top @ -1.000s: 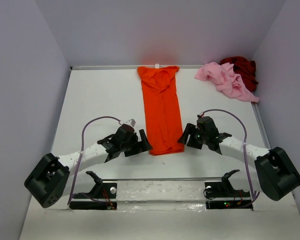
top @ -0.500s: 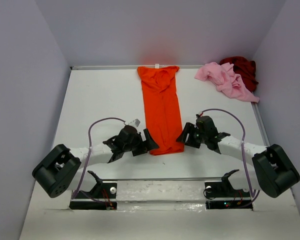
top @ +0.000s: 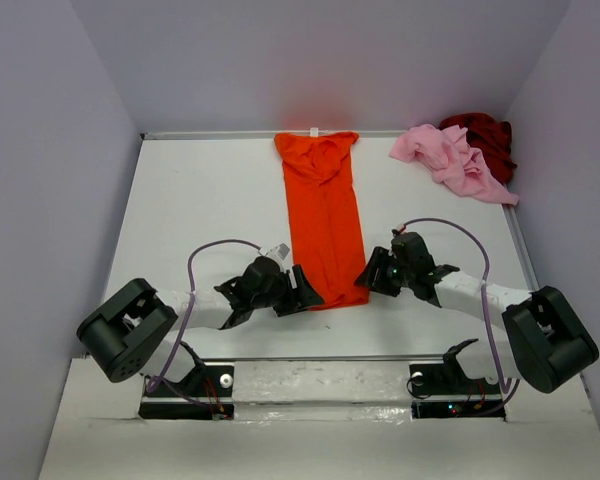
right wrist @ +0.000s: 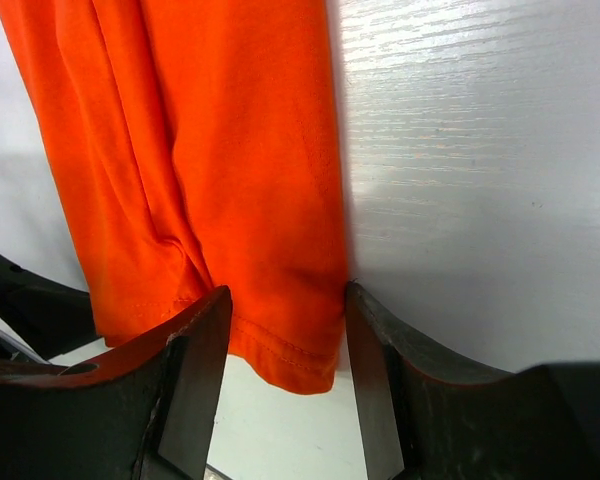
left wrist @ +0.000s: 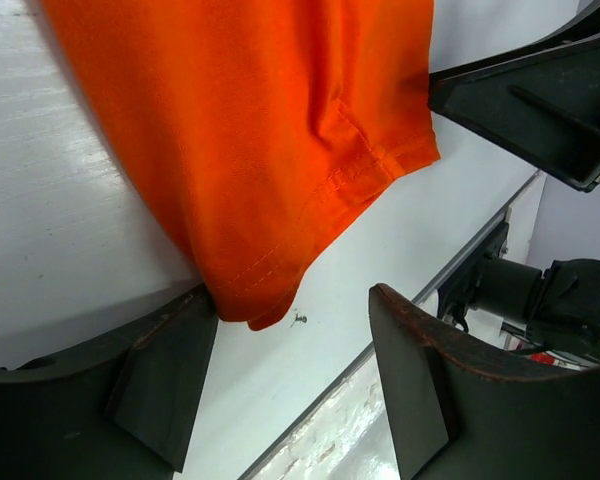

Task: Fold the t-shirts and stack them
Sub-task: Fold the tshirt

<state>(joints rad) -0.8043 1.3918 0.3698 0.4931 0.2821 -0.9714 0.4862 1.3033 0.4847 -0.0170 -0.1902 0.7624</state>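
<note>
Hem of orange t-shirt (top: pixel 325 215) is straddled by left gripper (left wrist: pixel 290 330), jaws wide, and right gripper (right wrist: pixel 285 310), half-open. Nothing is clamped

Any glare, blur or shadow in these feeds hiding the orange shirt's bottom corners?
Top view: even light, sharp, orange shirt oversaturated near the collar. Left wrist view: hem stitching crisp, fingers soft and dark. Right wrist view: bright sheen on the table, shadow along the shirt's edge; corners visible.
</note>
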